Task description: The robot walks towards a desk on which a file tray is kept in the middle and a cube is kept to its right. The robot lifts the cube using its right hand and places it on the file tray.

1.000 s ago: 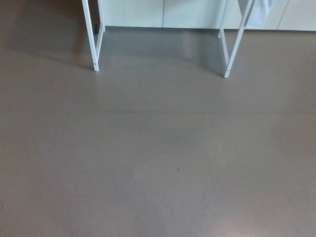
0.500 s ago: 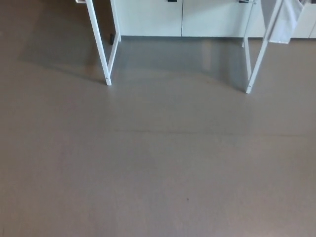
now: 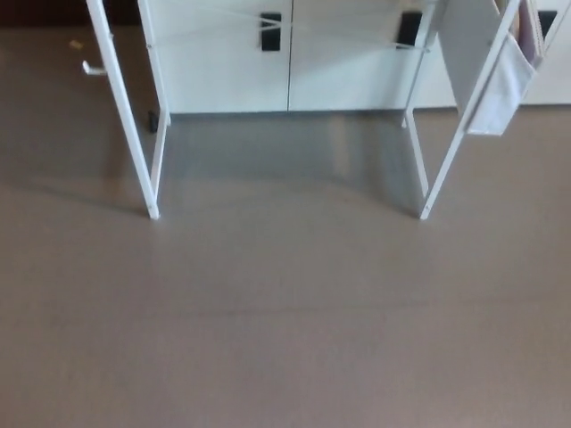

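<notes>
Across the floor (image 3: 285, 339) ahead, I see the table legs (image 3: 141, 169): approach step, I judge. Neither hand shows, so I cannot tell their fingers' state. Next: walk closer.

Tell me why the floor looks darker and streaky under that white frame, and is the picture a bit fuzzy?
Head view: a greyer shadow lies on the floor between the white legs; head view: a pale upright streak in it looks like the white cabinets reflected; head view: everything is slightly soft, with no harsh glare.
</notes>
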